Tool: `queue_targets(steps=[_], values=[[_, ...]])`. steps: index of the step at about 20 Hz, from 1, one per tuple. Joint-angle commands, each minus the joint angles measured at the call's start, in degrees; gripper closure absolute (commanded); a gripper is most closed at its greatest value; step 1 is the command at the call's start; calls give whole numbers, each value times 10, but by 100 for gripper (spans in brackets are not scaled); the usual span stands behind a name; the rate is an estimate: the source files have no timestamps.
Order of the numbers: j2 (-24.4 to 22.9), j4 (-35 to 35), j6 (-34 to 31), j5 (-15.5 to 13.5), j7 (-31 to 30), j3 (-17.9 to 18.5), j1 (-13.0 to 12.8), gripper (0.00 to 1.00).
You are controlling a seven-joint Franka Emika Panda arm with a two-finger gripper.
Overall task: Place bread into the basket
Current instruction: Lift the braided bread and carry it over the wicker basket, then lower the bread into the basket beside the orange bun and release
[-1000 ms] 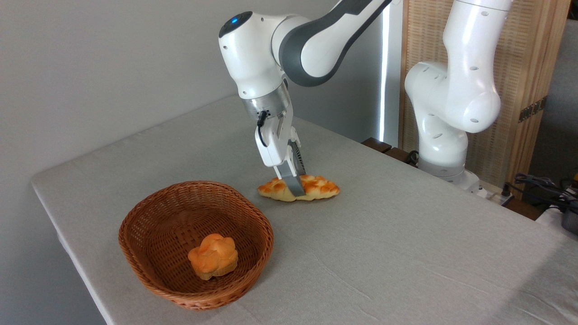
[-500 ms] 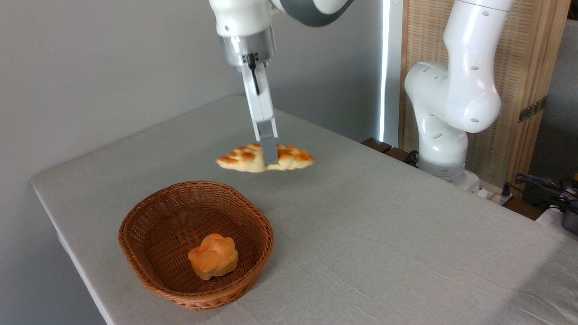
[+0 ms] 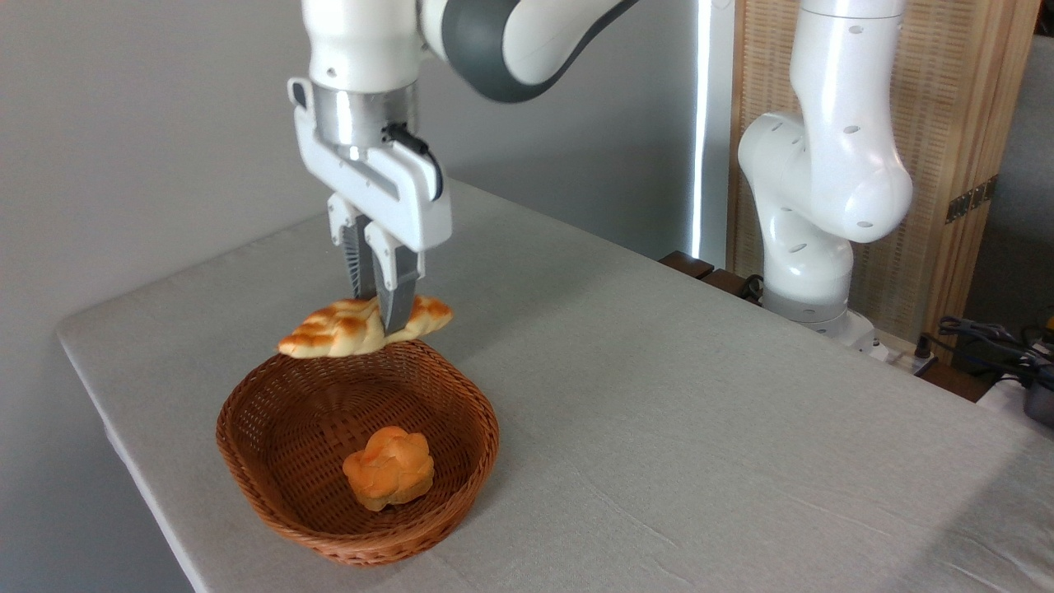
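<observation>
No writing can be read. The pincer [image 3: 380, 317] is clenched on the braided loaf [image 3: 346, 328], holding it in the air over the far rim of the wicker basket [image 3: 272, 486], near the worktop's [image 3: 700, 428] left edge. A knotted bun [image 3: 389, 466] lies inside the basket. To the right, the worktop is bare cloth.

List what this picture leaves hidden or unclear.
1. Bread middle: covered by the gripper.
2. Basket back rim: partly behind the bread.
3. Bun underside: hidden against the basket floor.
4. Arm above the wrist: cut by the top edge.
</observation>
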Motion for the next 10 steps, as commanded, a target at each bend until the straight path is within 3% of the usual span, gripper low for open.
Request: queue_targets(steps=[1, 3, 5, 8, 10], values=[[56, 36, 19, -4, -25, -19, -4, 53], [80, 37, 49, -2, -40, -21, -4, 43], [90, 37, 70, 1, -40, -28, -3, 23], [99, 37, 93, 37, -40, -36, -3, 9], [100, 36, 94, 45, -35, -36, -3, 0]])
